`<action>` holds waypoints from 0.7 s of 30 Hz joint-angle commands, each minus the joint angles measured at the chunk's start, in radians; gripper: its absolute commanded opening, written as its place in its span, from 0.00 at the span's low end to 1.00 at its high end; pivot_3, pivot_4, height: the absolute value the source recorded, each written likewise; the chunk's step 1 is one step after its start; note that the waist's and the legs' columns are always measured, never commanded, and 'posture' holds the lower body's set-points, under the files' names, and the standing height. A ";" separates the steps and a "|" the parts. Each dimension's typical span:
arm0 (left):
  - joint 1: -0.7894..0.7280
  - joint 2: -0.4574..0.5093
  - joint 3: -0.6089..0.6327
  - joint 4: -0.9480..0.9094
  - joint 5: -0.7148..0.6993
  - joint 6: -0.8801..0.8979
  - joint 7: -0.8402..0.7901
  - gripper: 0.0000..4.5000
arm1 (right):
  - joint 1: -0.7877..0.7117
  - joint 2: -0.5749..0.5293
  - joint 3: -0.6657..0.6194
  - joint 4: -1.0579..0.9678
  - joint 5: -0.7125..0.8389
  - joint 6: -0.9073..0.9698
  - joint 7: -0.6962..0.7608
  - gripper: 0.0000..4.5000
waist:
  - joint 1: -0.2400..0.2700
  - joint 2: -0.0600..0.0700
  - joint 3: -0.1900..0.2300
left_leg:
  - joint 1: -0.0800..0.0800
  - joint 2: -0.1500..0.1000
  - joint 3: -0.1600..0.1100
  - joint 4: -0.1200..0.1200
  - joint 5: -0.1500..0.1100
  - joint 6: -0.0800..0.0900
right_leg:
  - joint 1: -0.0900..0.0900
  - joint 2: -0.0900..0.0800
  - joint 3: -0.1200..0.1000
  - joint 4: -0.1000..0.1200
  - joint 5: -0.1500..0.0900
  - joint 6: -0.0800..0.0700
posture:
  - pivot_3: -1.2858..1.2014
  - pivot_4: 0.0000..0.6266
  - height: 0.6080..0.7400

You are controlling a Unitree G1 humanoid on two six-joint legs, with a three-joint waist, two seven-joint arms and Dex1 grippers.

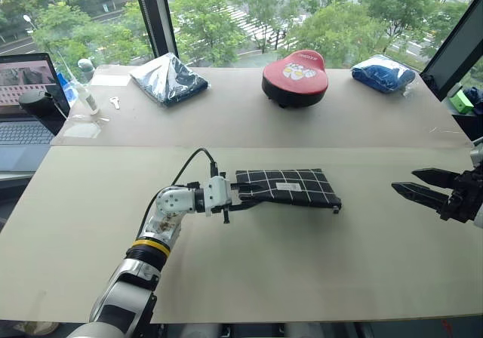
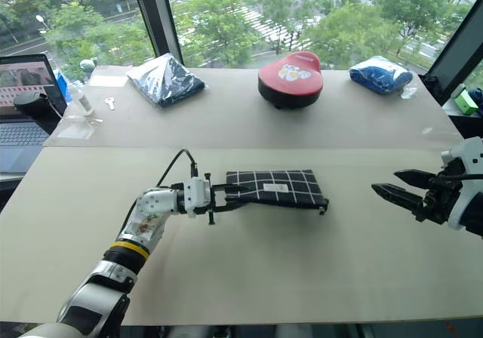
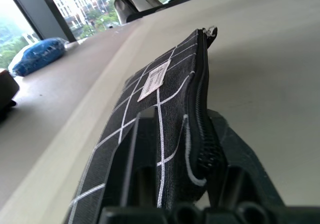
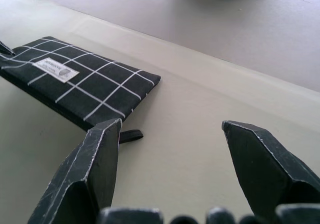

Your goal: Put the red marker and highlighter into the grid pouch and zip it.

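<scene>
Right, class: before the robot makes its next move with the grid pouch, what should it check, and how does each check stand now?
1. Grid pouch zipped along its edge: ok, teeth look closed in the left wrist view.
2. Marker and highlighter inside: cannot tell, pouch hides its contents.
3. Left pincer at the pouch's end, a finger on either face: ok; whether it clamps: ok, pouch is held up.
4. Right pincer open, apart from the pouch: ok.
5. Pull strap hanging free: ok.

Grid pouch [image 1: 290,186] held up over table [image 1: 249,278] centre; left gripper [image 1: 253,195] at its left end, right gripper [image 1: 411,184] well apart to right.
</scene>
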 commanded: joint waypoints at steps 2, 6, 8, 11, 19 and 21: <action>0.051 0.009 0.041 -0.169 -0.063 0.157 0.057 0.80 | -0.015 -0.004 -0.022 0.018 -0.007 -0.043 -0.006 0.80 | 0.000 0.000 0.000 | 0.000 0.000 0.000 0.000 0.000 0.000 | 0.000 0.000 0.000 0.000 0.000 0.000 | 0.52 0.24 1.00; 0.138 0.073 0.091 -0.458 -0.258 0.520 0.106 0.88 | -0.073 -0.024 0.005 0.095 -0.018 -0.066 -0.003 0.80 | -0.005 0.000 0.000 | 0.001 0.001 0.000 0.000 0.000 0.000 | 0.001 0.000 0.001 0.000 0.000 0.000 | 0.52 0.24 1.00; 0.180 0.147 0.139 -0.575 -0.348 0.686 0.131 0.88 | -0.111 -0.029 0.022 0.127 -0.018 -0.070 0.002 0.80 | -0.009 0.000 0.000 | 0.001 0.002 0.000 0.000 0.000 0.000 | 0.001 0.000 0.001 0.001 0.000 0.000 | 0.52 0.24 1.00; 0.226 0.220 0.214 -0.660 -0.407 0.836 0.204 0.88 | -0.138 -0.027 0.043 0.153 -0.028 -0.079 0.008 0.80 | -0.015 0.001 0.000 | 0.002 0.003 0.000 -0.001 0.001 -0.001 | 0.001 0.001 0.001 0.001 0.000 0.000 | 0.52 0.24 1.00; 0.350 0.334 0.466 -0.629 -0.459 0.957 0.304 0.88 | -0.135 0.024 0.100 0.194 -0.064 -0.158 0.000 0.80 | -0.022 0.001 0.000 | 0.003 0.002 0.000 -0.001 0.001 -0.002 | 0.002 0.002 0.001 0.001 -0.001 0.001 | 0.52 0.24 1.00; 0.358 0.314 0.472 -0.623 -0.438 0.952 0.345 0.88 | -0.149 0.038 0.118 0.215 -0.073 -0.166 -0.010 0.80 | -0.020 0.001 0.000 | 0.004 0.002 0.000 -0.001 0.001 -0.002 | 0.002 0.002 0.001 0.000 -0.001 0.001 | 0.52 0.24 1.00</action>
